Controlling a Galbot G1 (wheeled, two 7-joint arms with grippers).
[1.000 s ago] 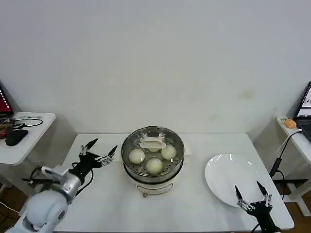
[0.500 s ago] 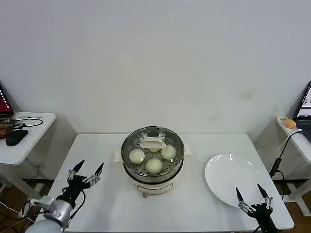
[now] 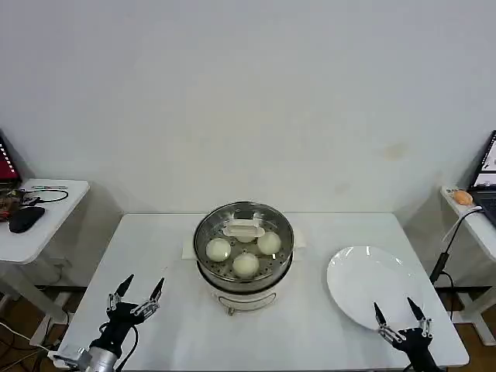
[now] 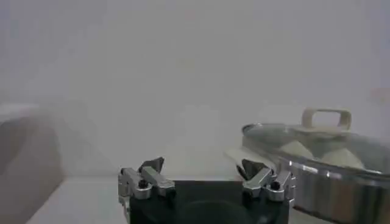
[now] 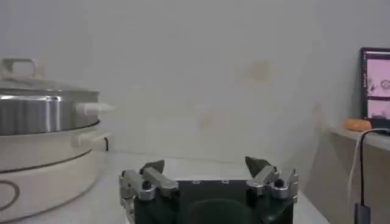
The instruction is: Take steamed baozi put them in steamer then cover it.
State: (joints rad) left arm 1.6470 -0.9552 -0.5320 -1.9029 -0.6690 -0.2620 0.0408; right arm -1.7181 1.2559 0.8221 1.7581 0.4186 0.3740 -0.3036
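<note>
At table's near edge, both open tools, well apart from covered steamer.

plain white wall, white table, side desks

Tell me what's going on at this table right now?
Nothing is being handled. The steamer sits mid-table with the steamed baozi inside and the cover already on it. The left claw is open and empty near the table's front left edge; the right claw is open and empty by the near rim of the white plate, which holds nothing.
</note>
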